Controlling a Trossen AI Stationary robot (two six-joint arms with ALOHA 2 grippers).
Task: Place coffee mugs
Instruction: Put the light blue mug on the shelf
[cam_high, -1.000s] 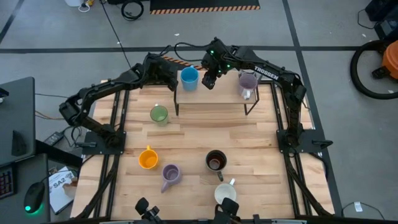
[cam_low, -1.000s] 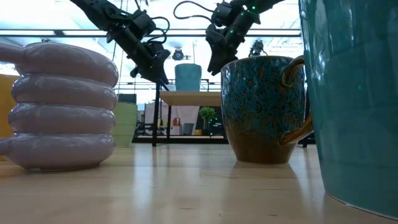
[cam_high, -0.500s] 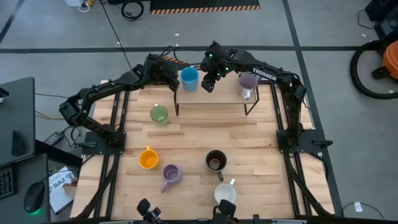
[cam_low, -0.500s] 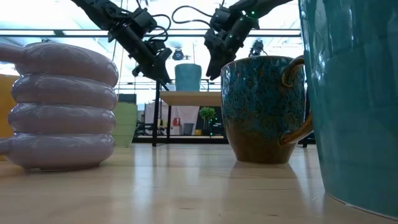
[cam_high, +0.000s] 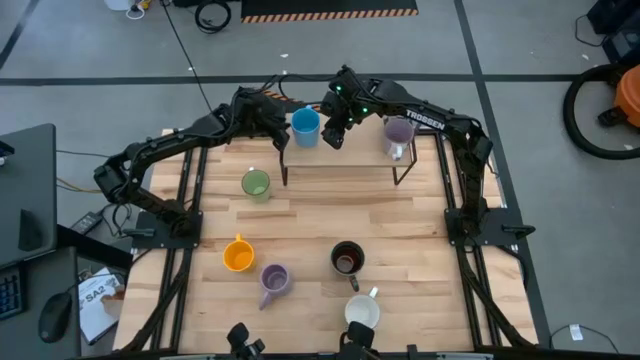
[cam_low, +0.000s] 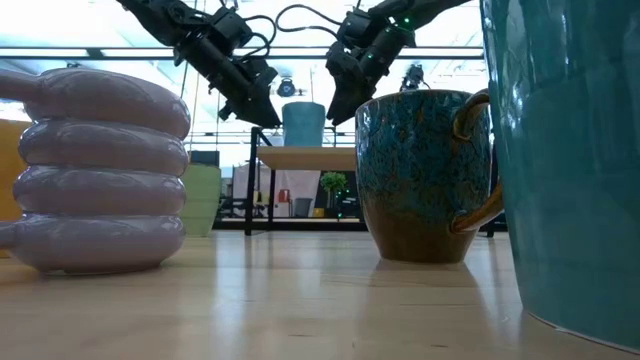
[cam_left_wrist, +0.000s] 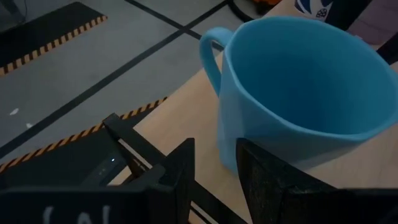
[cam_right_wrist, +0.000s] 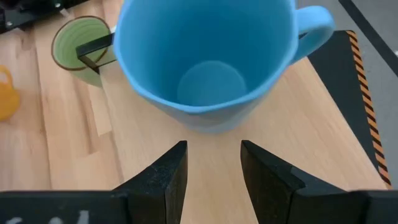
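Observation:
A blue mug (cam_high: 304, 126) stands upright on its base on a raised wooden shelf (cam_high: 350, 160) at the table's far edge, its handle toward the far side. My left gripper (cam_high: 281, 136) is open just left of the mug; its wrist view shows the mug's wall (cam_left_wrist: 292, 124) right beyond the fingers. My right gripper (cam_high: 334, 131) is open just right of the mug and looks down into it (cam_right_wrist: 205, 62). A lilac mug (cam_high: 398, 135) stands on the same shelf, farther right. In the low view the blue mug (cam_low: 302, 123) shows between the two grippers.
On the tabletop stand a green mug (cam_high: 255, 184), an orange mug (cam_high: 238, 255), a lilac ribbed mug (cam_high: 273, 283), a dark brown mug (cam_high: 347, 258) and a white mug (cam_high: 362, 311). A big teal vessel (cam_low: 570, 150) fills the low view's right. The shelf's black legs (cam_high: 285, 165) stand beside the green mug.
Both grippers have crept closer to the blue mug, the left one from the table's left and the right one from the right. The mug has stayed where it was on the shelf.

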